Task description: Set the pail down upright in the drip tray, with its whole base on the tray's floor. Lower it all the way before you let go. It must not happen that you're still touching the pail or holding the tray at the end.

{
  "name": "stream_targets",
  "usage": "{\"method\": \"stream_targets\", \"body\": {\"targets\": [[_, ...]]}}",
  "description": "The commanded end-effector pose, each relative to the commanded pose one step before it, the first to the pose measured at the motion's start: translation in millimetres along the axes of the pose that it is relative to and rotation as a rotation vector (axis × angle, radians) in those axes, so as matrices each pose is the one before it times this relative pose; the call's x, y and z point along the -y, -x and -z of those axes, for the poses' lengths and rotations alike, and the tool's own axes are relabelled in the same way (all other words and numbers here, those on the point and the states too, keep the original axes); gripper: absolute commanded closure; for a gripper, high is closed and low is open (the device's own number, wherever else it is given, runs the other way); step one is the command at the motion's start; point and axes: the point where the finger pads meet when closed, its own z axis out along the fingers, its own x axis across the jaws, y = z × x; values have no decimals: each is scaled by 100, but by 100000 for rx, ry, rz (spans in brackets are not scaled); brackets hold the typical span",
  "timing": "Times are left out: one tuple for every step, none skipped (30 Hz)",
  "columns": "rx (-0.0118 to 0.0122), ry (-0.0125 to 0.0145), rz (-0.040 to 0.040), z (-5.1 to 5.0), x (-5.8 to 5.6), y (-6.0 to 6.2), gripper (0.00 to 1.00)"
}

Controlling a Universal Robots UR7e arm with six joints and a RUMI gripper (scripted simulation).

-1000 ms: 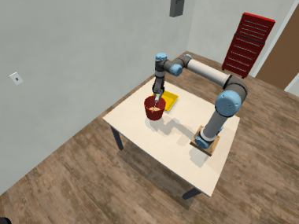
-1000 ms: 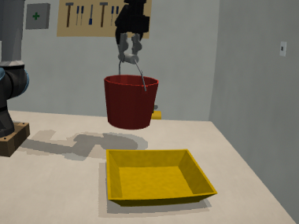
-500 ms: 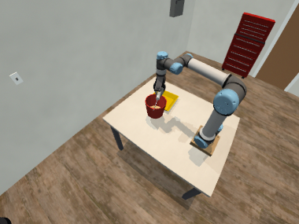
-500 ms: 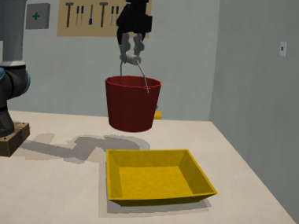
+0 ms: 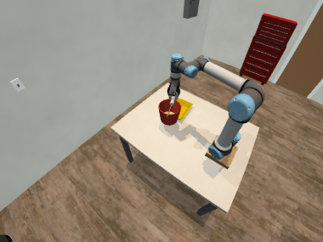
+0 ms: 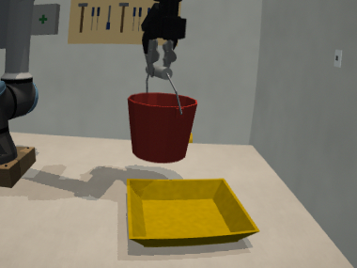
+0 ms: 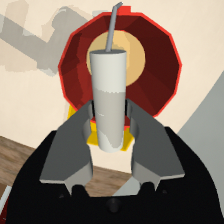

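A red pail [image 5: 167, 112] [image 6: 162, 125] [image 7: 155, 65] hangs upright in the air by its wire handle. My gripper [image 5: 172, 98] [image 6: 159, 69] [image 7: 109, 100] is shut on the handle's white grip [image 6: 160, 71] [image 7: 108, 95]. The yellow drip tray [image 5: 186, 107] [image 6: 188, 212] lies on the table, empty. In the exterior view the pail hangs above the table just behind the tray's rear edge, clear of it. In the wrist view a small bit of yellow [image 7: 92, 138] shows under the grip.
The pale table [image 5: 187, 154] [image 6: 56, 236] carries the arm's base [image 5: 221, 154] on a wooden block [image 6: 14, 165]. Its right edge is close to the tray in the exterior view. A red tool cabinet [image 5: 268, 47] stands far back.
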Motion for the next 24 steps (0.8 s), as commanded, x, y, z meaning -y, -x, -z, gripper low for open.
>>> {"method": "stream_targets", "body": {"targets": [[-189,106,17,82,-1406,183,100],[0,0,0,0,-292,48,100],[0,0,0,0,-296,47,100],[0,0,0,0,-299,48,100],[0,0,0,0,-302,49,100],[0,0,0,0,-305,49,100],[0,0,0,0,0,0,100],[0,0,0,0,0,0,100],[0,0,0,0,-307,50,100],[0,0,0,0,-310,50,100],[0,0,0,0,-312,50,100],[0,0,0,0,-314,51,100],[0,0,0,0,-317,51,100],[0,0,0,0,-319,52,100],[0,0,0,0,-321,52,100],[0,0,0,0,-324,52,100],[0,0,0,0,-325,53,100],[0,0,0,0,-326,53,100],[0,0,0,0,-329,53,100],[0,0,0,0,-330,53,100],[0,0,0,0,-331,54,100],[0,0,0,0,-333,53,100],[0,0,0,0,-333,54,100],[0,0,0,0,0,0,100]]}}
